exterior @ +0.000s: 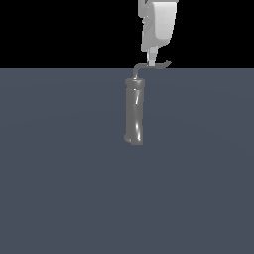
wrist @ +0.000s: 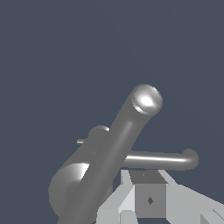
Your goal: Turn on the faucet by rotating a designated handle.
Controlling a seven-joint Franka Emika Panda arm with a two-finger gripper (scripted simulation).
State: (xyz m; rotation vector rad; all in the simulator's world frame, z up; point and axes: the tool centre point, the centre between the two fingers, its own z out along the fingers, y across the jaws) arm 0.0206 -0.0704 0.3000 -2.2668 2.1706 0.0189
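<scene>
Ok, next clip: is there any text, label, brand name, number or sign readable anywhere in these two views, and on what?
None: no readable text in either view.
The faucet and its handle are plain grey metal, unmarked.
The end effector carries no lettering; the wrist view shows only a small dark diamond mark on it, a shape and not a character.
The grey floor is bare of signs.

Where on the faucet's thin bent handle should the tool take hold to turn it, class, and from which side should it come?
Probably on the straight horizontal stretch of the handle, out toward its hooked tip, coming down from above. The rod is slim enough to fit between the fingers, and it juts sideways from the top of the faucet, so gripping far from the column gives leverage. The tool hangs right there.
</scene>
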